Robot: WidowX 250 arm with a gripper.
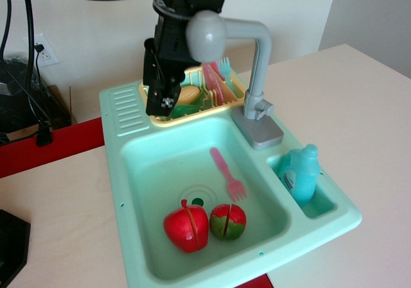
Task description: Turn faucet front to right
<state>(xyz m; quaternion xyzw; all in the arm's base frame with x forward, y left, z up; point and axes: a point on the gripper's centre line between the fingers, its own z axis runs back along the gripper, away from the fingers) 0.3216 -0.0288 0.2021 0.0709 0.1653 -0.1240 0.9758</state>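
The grey faucet stands on its square base at the sink's back right corner. Its bent arm reaches left and toward the front, and the round head hangs over the yellow rack. My black gripper hangs just left of and behind the head, with its body touching or very close to it. Its fingers point down over the rack's left end. They read as one dark mass with no gap and hold nothing.
The mint toy sink holds a pink fork and a red apple and a smaller red-and-green fruit. The yellow rack holds corn, plates and a fork. A teal bottle stands in the right pocket. Black cables hang at the left.
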